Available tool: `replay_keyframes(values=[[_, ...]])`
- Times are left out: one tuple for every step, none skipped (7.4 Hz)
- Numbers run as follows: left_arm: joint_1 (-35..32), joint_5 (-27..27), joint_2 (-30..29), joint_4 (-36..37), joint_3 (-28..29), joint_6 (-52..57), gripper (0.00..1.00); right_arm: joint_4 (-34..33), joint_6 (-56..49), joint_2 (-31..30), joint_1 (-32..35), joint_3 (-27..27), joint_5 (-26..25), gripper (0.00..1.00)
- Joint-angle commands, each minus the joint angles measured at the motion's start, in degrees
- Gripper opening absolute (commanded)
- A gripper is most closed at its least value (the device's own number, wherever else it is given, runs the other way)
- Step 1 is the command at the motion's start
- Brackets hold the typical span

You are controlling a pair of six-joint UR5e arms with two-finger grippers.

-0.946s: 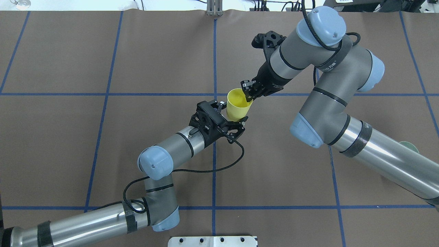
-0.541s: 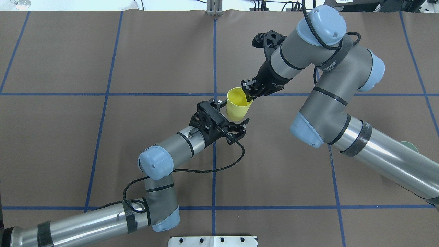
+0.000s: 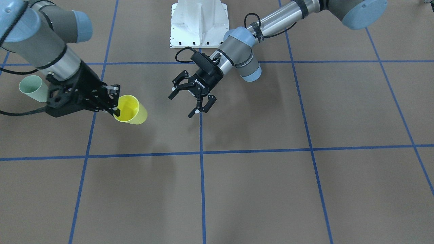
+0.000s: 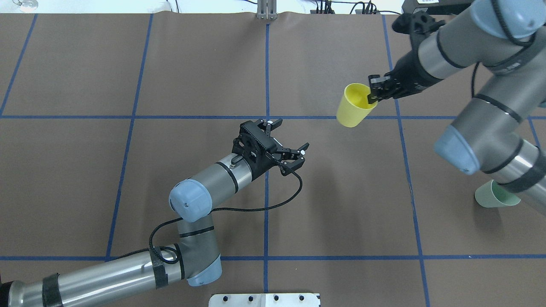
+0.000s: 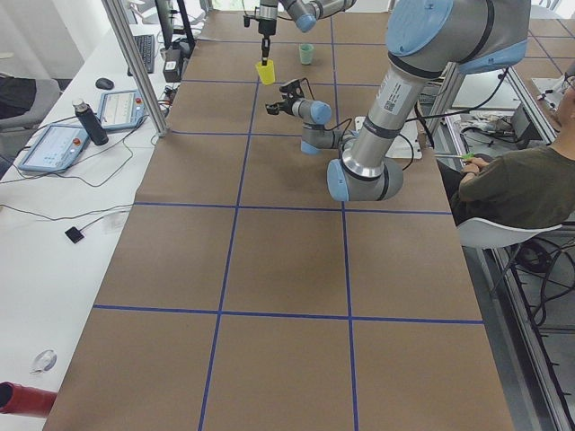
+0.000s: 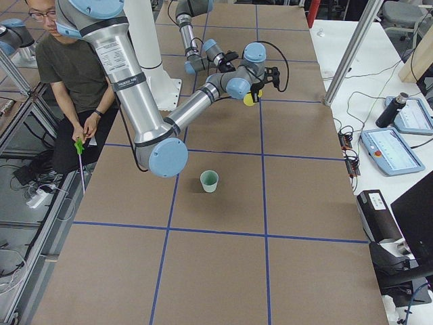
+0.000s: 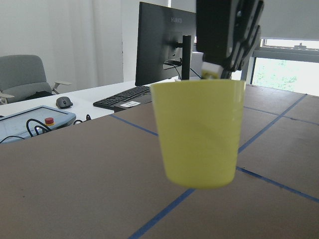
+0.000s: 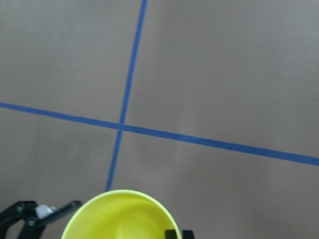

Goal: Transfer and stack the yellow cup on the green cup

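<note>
Right end effector (image 4: 375,91) grips yellow cup (image 4: 352,111) by its rim; best carry it level to green cup (image 4: 490,195) on tabletop's (image 4: 192,64) right half. Left end effector (image 4: 291,135) empty, spread.

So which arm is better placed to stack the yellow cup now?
Right. The right gripper holds the yellow cup by its rim, with the green cup on its half of the table; the left gripper is open, empty.

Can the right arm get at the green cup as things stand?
Probably yes: the green cup stands upright, nothing beside it, near that arm's elbow; the right gripper holds the yellow cup in the air.
</note>
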Motion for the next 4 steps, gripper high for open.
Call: replay_keyframes(values=[[-0.09, 5.70, -0.06, 0.00, 0.86, -2.74, 0.99, 0.53, -0.04, -16.32, 5.71, 10.85, -1.51, 0.00], [-0.96, 6.07, 0.03, 0.09, 3.12, -4.22, 0.99, 0.62, -0.65, -23.61, 5.82, 16.12, -5.18, 0.00], [-1.92, 5.99, 0.03, 0.18, 5.15, -5.89, 0.99, 0.79, -0.91, -30.04, 5.82, 19.91, -7.39, 0.00], [-2.19, 6.07, 0.03, 0.27, 5.78, -5.90, 0.99, 4.89, -0.83, -36.72, 5.82, 21.34, -7.50, 0.00]])
